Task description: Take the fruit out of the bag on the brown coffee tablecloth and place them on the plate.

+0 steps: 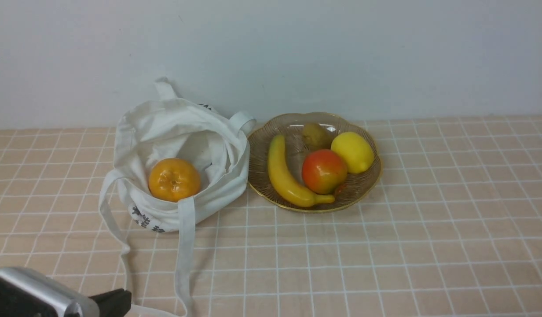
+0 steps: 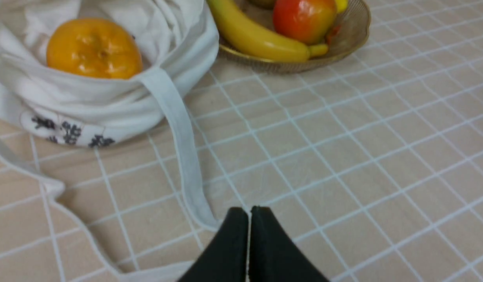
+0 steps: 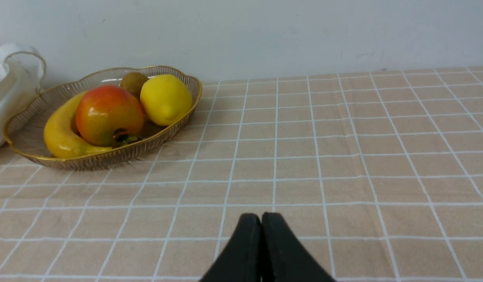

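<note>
my left gripper [image 2: 249,213] and right gripper [image 3: 261,219] are clenched, holding 0 fruits; 1 orange persimmon [image 1: 174,179] sits in my white tote bag [image 1: 218,198], the red-orange fruit [image 1: 324,171] on the plate [image 1: 262,154].

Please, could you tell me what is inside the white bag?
Inside the white bag one orange fruit can be seen, resting near the opening. The bottom of the bag is covered by this fruit and the cloth folds, so I cannot tell what else lies there.
</note>
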